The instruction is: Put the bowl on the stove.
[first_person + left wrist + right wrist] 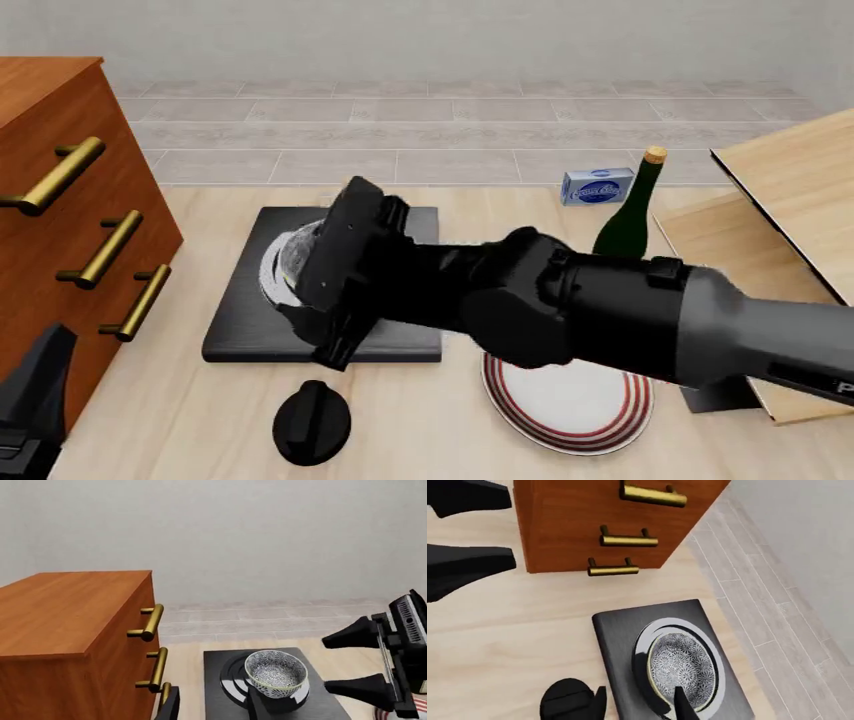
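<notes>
While hovering spread above the bowl (684,666), right gripper (637,702) tilts down.

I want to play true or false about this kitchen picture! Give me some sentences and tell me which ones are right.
1. The bowl sits on the stove. True.
2. The right end effector is squeezing the bowl. False: it is open, beside the bowl, with nothing between its fingers.
3. The plate has red rings. True.
4. The green bottle is lying on its side. False: it stands upright.
5. The black knob is on the stove. False: it is on the table, just in front of the stove.
</notes>
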{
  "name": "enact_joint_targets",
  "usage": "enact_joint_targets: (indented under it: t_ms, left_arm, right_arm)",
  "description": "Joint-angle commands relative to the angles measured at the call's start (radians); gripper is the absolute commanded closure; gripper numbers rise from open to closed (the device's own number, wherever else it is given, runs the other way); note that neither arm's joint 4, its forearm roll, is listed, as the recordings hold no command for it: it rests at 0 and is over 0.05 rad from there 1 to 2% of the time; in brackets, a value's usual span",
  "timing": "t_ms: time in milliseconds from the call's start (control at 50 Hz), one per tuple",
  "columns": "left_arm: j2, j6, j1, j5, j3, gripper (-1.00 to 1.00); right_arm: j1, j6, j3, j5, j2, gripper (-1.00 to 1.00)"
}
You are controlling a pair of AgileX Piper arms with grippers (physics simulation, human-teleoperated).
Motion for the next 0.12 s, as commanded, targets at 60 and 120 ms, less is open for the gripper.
enact_joint_targets:
  t_ms: [60, 120]
  left_arm:
    - [0.0, -0.003, -0.012, 0.008, -0.001, -1.0]
    - [0.0, 0.005, -0.02, 0.009, -0.003, -1.0]
  right_arm:
    - [-0.029, 0.03, 0.191, -0.069, -0.262, -1.0]
    - [-0.058, 0.027, 0.234, -0.089, -0.314, -1.0]
